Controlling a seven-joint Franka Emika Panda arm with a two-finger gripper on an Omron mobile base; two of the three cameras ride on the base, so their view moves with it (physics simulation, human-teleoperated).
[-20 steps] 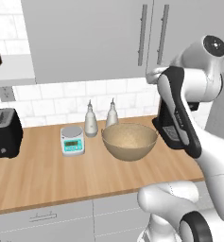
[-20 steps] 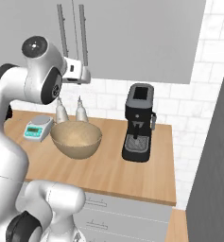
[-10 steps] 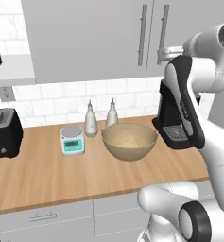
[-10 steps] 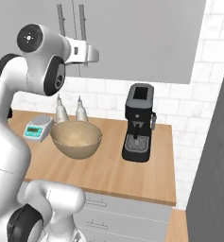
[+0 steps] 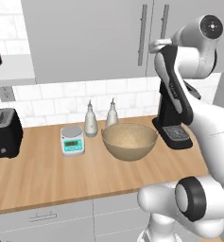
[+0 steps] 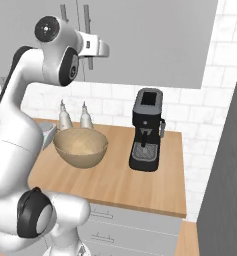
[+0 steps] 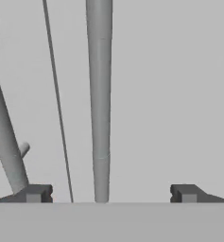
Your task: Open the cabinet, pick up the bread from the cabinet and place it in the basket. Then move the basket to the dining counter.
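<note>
The claw point(image 7: 106, 193) is spread wide and grasps nothing; in the hand view its two dark fingertips point(image 7: 34, 193) stand far apart, and the right-hand door's long silver handle point(image 7: 100, 99) runs up between them, seemingly not yet touched, though the contact is hard to judge from here. The cabinet point(image 5: 90, 38) hangs on the wall above the counter point(image 5: 47, 175) with both doors shut, so the bread inside it cannot be seen. The other handle point(image 7: 4, 132) slants at the left edge of the hand view, just past the seam between the doors. The basket point(image 5: 129, 141) sits near the middle of the counter, toward its back edge, with two bottles point(image 5: 90, 120) just behind it, a scale point(image 5: 72, 140) to its left and a coffee machine point(image 6: 147, 130) to its right. A toaster point(image 5: 4, 133) stands at the counter's left end.
</note>
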